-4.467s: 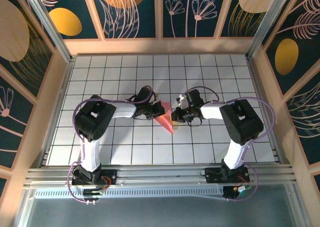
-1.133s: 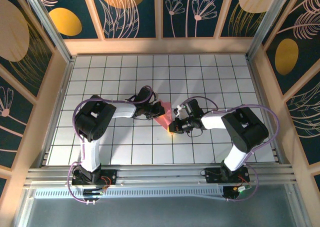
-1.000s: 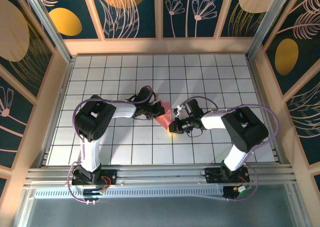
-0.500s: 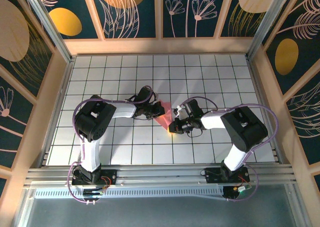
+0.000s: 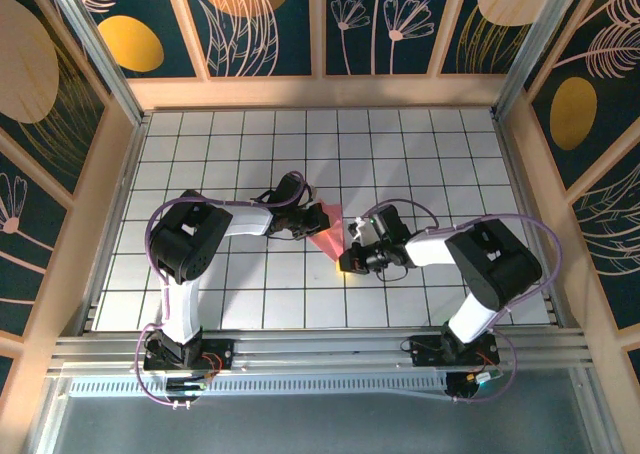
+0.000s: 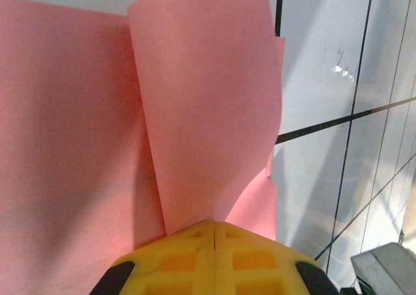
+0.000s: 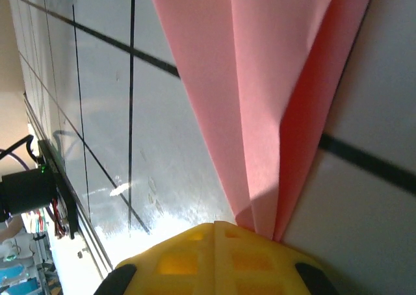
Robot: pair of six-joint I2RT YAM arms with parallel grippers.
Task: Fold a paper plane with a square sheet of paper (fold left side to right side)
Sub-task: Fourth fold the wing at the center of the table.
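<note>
Got the left end effector (image 5: 318,217) closed all the way in the overhead shot, tip planted on the far, wide end of the paper plane (image 5: 331,236). Same story up close from the left wrist: yellow pads (image 6: 179,261) squeezed together with just a thin seam between them. Also shows a salmon-pink flap standing up right off the tip, next to another pink layer on its left. Can't tell if any paper is actually nipped between those pads or just pressed under them.

Got the right end effector (image 5: 349,261) shut tight too, parked at the near, pointed end. From the right wrist: yellow pads (image 7: 175,264) butted together again, with the narrow nose of the plane running straight into the tip. Clearly creased lengthwise there, with a couple of layers stacked and one side in shadow. Again, no way to say whether pinched or only pushed down.

As for the plane itself: sits roughly mid-bench (image 5: 200,144) on the white grid tiles, right between the two end effectors and touching both. Widest by the left one, narrowing to a point by the right one. Runs from far to near with a slight lean to the right. Looks mostly flat from above.
</note>
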